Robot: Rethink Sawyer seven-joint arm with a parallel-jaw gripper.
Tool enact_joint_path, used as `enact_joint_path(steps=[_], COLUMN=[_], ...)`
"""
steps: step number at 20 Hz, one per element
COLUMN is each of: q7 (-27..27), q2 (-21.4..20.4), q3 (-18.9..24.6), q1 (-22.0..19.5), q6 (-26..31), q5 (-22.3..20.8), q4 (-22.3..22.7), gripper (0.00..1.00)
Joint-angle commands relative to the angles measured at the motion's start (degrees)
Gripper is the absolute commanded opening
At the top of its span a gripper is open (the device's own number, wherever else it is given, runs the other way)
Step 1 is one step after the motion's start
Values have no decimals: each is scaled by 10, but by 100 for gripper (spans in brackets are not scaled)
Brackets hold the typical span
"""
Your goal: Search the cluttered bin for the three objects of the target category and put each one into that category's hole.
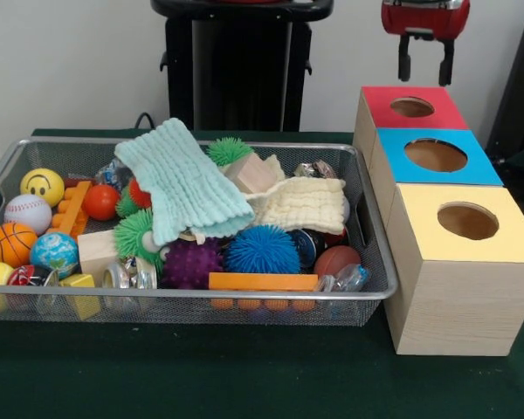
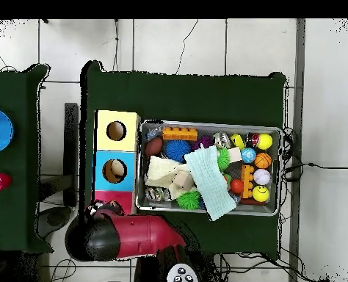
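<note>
From the front, my jaws (image 1: pixel 424 63) are hanging released and empty above the red box (image 1: pixel 410 108), beside the wire bin (image 1: pixel 367 188) holding the mint cloth (image 1: pixel 185 178). Overhead, my arm (image 2: pixel 129 236) is covering that red box.

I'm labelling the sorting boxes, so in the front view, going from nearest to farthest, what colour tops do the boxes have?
Yellow-topped box → blue-topped box → red-topped box, each with a round hole in its top.
</note>
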Motion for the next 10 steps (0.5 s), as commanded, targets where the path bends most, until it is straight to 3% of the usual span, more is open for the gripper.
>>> enact_joint_path(steps=[1,5,10], q7=[-36,-58,-65], q2=[-45,-43,-36], q3=[-21,-20,-23], q1=[-17,-28,-45], q6=[141,140,76], q5=[-50,-98,-179], q4=[-113,-125,-104], gripper=[100,100,100])
